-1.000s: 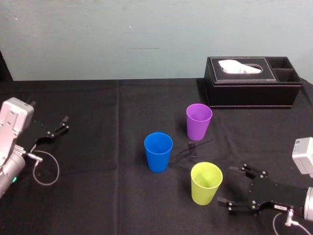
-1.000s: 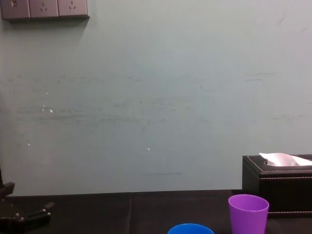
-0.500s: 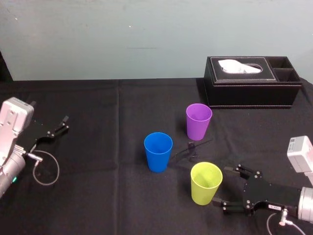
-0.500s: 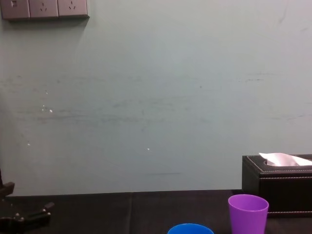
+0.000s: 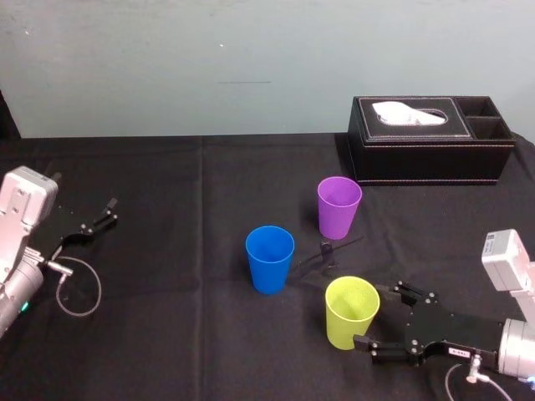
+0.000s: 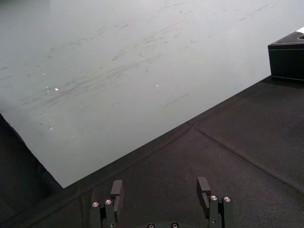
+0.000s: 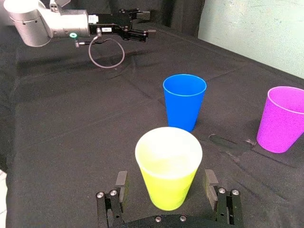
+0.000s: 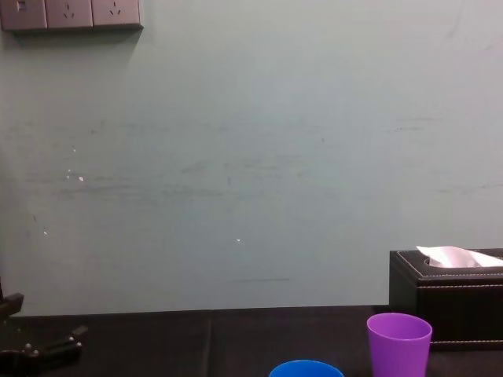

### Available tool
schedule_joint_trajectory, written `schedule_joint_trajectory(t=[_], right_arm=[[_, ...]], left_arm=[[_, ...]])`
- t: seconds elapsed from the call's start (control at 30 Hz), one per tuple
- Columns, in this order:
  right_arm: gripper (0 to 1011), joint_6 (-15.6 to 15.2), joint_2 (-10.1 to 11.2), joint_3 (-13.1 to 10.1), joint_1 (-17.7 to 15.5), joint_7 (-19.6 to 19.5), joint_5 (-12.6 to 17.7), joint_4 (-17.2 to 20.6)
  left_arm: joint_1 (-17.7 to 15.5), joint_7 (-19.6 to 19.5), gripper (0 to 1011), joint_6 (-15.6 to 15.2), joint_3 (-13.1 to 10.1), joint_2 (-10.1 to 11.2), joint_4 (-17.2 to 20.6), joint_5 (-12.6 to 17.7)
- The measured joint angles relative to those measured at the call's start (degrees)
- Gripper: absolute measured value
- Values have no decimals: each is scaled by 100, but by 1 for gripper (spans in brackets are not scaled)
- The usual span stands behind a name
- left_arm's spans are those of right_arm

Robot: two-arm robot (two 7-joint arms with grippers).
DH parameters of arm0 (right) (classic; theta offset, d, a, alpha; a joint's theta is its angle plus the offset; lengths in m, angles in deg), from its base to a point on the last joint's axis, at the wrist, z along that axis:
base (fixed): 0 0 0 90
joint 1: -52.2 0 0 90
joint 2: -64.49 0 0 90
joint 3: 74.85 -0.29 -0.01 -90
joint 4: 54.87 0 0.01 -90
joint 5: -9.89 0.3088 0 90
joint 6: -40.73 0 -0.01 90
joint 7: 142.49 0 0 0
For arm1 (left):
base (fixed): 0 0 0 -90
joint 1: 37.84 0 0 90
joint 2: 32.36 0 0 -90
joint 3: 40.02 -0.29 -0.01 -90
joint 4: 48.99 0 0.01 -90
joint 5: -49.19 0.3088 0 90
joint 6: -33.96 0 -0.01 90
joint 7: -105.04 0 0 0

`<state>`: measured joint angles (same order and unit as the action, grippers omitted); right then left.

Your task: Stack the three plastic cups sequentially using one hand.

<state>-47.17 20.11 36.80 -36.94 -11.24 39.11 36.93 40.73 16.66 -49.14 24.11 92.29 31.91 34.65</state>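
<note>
Right gripper (image 5: 376,316) advanced, jaws apart astride smooth tapered yellow-green cup (image 5: 351,313) | left gripper (image 5: 110,210) parked, apart

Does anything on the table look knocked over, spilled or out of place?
Nothing stands out. The purple cup, blue cup and yellow-green cup all stand upright and apart on the black cloth. The open right gripper straddles the yellow-green cup; the left gripper sits parked, open, far left.

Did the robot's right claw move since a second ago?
Yes. In the head view the right gripper has slid left toward the yellow-green cup, which stayed put. Its open fingers now flank the cup and have not yet closed on it.
</note>
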Motion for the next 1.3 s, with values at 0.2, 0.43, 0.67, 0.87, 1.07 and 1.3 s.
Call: schedule_joint_trajectory(t=[0.2,0.43,0.67,0.87,1.07,1.3], right_arm=[[1000,-36,-65,53,72,-13,55,-56],[1000,-65,-125,113,147,-22,102,-119],[1000,-100,-202,190,240,-54,125,-195],[1000,-118,-265,258,318,-68,110,-234],[1000,-127,-329,322,393,-110,76,-260],[1000,-128,-325,316,389,-108,73,-260]], left_arm=[[0,0,1010,0,0,0,0,0],[0,0,1010,0,0,0,0,0],[0,0,1010,0,0,0,0,0],[0,0,1010,0,0,0,0,0],[0,0,1010,0,0,0,0,0],[0,0,1010,0,0,0,0,0]])
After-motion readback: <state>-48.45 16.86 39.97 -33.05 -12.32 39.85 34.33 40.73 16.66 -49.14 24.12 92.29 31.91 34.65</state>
